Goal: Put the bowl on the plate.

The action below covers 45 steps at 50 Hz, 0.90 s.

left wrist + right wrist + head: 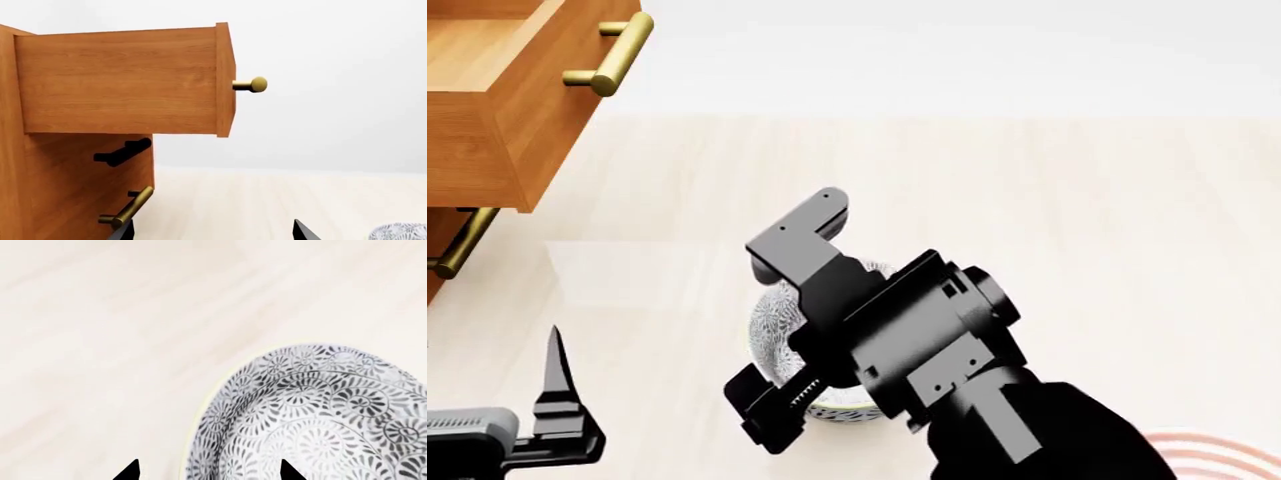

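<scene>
Pale wooden tabletop (1068, 200) carries the bowl (777, 325) at near centre, with the plate (1214, 455) just showing at the near right corner. Right pincer (208, 471) hangs released over the bowl's left rim, one tip inside, one outside: grasp step in hand. Judged next: descend, clench on the rim, lift and carry right; left pincer (210, 231) idles released, near left.

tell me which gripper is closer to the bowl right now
Right. The right gripper is directly above the bowl, fingertips straddling its rim. The left gripper sits apart from it, off to the robot's left near the drawer cabinet.
</scene>
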{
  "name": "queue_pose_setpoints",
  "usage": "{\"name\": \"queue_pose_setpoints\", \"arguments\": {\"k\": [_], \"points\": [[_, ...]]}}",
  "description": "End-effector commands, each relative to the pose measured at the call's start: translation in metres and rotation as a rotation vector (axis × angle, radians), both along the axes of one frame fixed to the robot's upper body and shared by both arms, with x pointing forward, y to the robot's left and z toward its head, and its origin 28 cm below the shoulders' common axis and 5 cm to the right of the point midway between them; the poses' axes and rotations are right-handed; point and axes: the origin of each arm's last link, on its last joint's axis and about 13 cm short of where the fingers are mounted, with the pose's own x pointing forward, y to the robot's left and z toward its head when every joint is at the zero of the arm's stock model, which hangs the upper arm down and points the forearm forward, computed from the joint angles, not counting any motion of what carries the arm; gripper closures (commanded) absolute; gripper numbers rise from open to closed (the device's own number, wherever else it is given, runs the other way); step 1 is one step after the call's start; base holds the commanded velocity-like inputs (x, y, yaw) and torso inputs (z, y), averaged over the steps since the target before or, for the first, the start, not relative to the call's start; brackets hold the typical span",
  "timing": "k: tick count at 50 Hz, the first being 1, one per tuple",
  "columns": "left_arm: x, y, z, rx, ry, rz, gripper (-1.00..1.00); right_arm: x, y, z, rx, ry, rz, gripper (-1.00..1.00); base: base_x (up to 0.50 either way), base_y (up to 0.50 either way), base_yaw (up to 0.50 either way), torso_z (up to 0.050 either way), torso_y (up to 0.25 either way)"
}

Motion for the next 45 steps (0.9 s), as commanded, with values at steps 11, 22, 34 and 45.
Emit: {"name": "queue_pose_setpoints", "arguments": {"k": [11,22,34,45], "points": [[0.001,0.000,0.005,0.000,0.001,0.001,-1.00,-0.002,-0.004,-0.013,-0.028,0.029,-0.017,-1.00,0.00,0.00,0.00,0.000,0.000],[0.000,0.000,-0.007,0.000,-0.005,0.000,-1.00,-0.002,-0.005,-0.014,-0.035,0.028,-0.015,-1.00,0.00,0.00,0.00,0.000,0.000],[-0.001,0.000,-0.009,0.001,-0.008,-0.002,-1.00,-0.002,-0.005,-0.014,-0.037,0.021,-0.010,-1.00,0.00,0.00,0.00,0.000,0.000],[-0.001,0.000,0.007,0.001,-0.009,-0.002,-1.00,-0.004,-0.004,-0.019,-0.038,0.032,-0.013,-1.00,0.00,0.00,0.00,0.000,0.000]]}}
